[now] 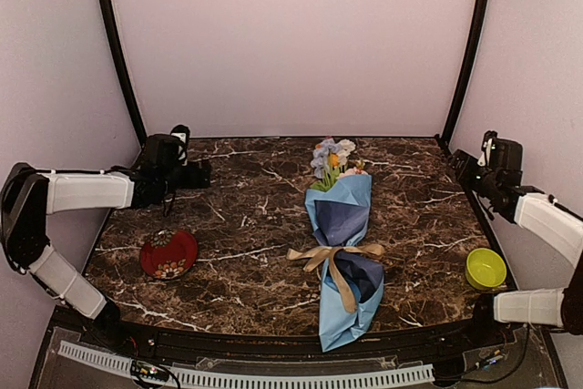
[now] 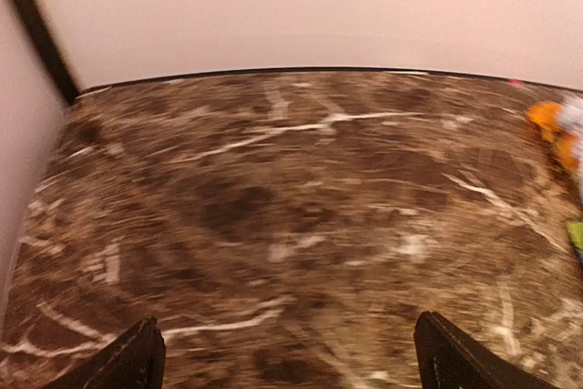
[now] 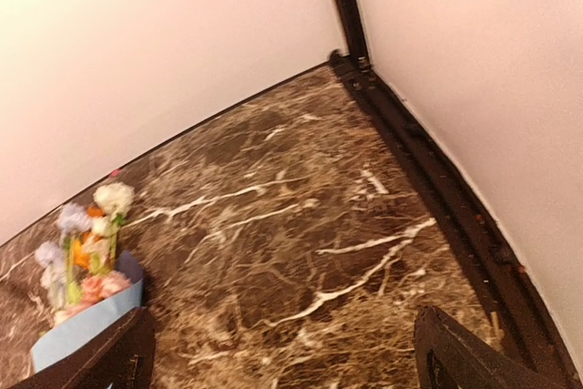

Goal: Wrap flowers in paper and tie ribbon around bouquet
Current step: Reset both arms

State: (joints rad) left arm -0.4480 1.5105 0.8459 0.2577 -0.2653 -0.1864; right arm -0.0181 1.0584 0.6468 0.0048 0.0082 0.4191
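We see a dark brown marble worktop (image 1: pixel 246 220) veined in white. On it, near left, sits a small round red dish (image 1: pixel 169 254) with a floral pattern; near right, a lime-green round bowl (image 1: pixel 485 268).

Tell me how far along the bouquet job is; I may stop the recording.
Done: the flowers sit wrapped in the paper cone, and the ribbon looks tied around its middle. In hand: nothing; the left arm and right arm stand aside, jaws open. Left: nothing I can see.

Lab test booth: plain walls (image 1: pixel 291 43) round marble table (image 1: pixel 246 216), 2 robot arms (image 1: pixel 86 190).
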